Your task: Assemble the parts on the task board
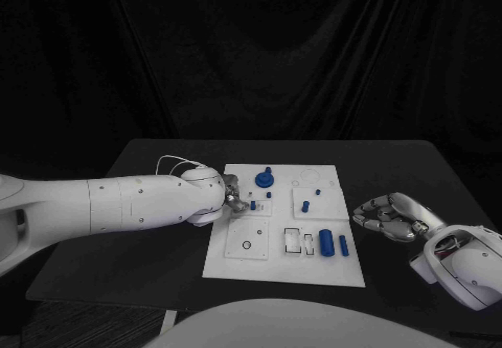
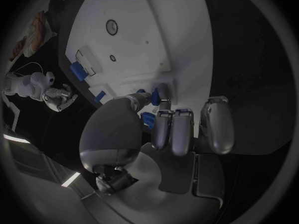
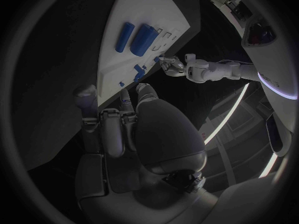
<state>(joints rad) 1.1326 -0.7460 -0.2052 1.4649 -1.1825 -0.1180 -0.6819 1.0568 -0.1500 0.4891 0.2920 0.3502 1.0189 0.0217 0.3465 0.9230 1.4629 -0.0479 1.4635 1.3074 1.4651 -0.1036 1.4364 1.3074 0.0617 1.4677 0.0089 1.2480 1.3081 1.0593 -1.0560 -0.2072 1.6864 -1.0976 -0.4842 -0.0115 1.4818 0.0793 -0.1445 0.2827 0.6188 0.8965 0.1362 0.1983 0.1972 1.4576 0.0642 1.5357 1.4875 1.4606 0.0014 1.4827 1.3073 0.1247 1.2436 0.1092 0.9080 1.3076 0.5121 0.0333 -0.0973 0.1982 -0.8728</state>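
The task board (image 1: 236, 257), a white plate, lies in the middle of the black surface (image 1: 157, 156), its long axis running from the near edge toward the far edge. Several blue parts sit on it. Two blue cylinders lie flat side by side near the board's near right corner: the thick cylinder (image 1: 326, 243) and, just to its right, the thin cylinder (image 1: 343, 245), both with their long axes pointing from near to far, parallel to the board's long sides. At the far end of the board stands a blue knob piece (image 1: 265, 176), upright, with a narrower top. Further along, a small blue peg (image 1: 305, 206) stands upright on the right half, and another small blue peg is near the middle, beside the left hand.

The left hand (image 1: 234, 197) reaches over the board's left edge, about midway along its length. In the left wrist view its fingers (image 2: 176, 129) are curled downward close together against the board, with the thumb brought in toward a small blue part (image 2: 154, 97); whether that part is truly pinched I cannot tell.

The right hand (image 1: 389, 216) hovers over the black surface just beside the board's right edge, clear of the plate. Its fingers are curled inward, holding nothing.
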